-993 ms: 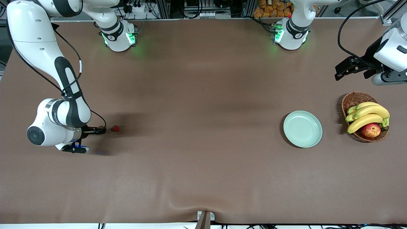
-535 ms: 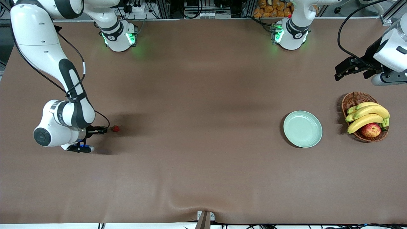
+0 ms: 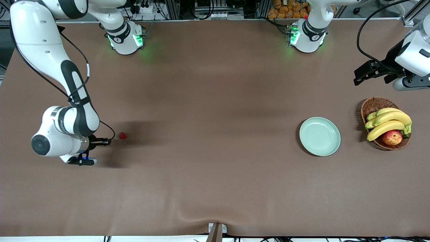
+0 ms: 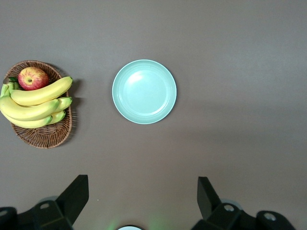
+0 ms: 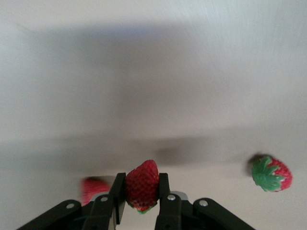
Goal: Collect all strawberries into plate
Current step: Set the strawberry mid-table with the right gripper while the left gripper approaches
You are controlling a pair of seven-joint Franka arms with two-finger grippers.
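— What does the whole surface look like?

— A wide table under a smooth brown cloth [image 3: 215,101], with one soft wrinkle at the edge nearest the front camera. Little stands on it, and nothing lies between the two ends.

— Start with what is nearest.

— At the right arm's end the right gripper [image 5: 142,201] is pinched together on a small red strawberry with a pebbled skin [image 5: 142,184], held between its two black fingers. Just beside it on the cloth lies a second red strawberry with a green leafy cap [image 3: 122,135], loose. In the right wrist view a third red strawberry, blurred [image 5: 93,189], shows half hidden by one finger; whether it touches the gripper I cannot tell.

— So three berries. And the plate?

— One round, shallow, pale mint-green plate with a raised rim [image 3: 319,136], smooth and bare, well apart from the berries, toward the left arm's end. Near it sits one oval brown wicker basket [image 3: 374,104] holding four yellow bananas [image 3: 386,122] and one red-yellow apple [image 3: 392,137].

— The other arm?

— It waits; the left gripper [image 4: 143,196] hangs over the cloth above the basket's end, fingers spread wide and holding nothing.
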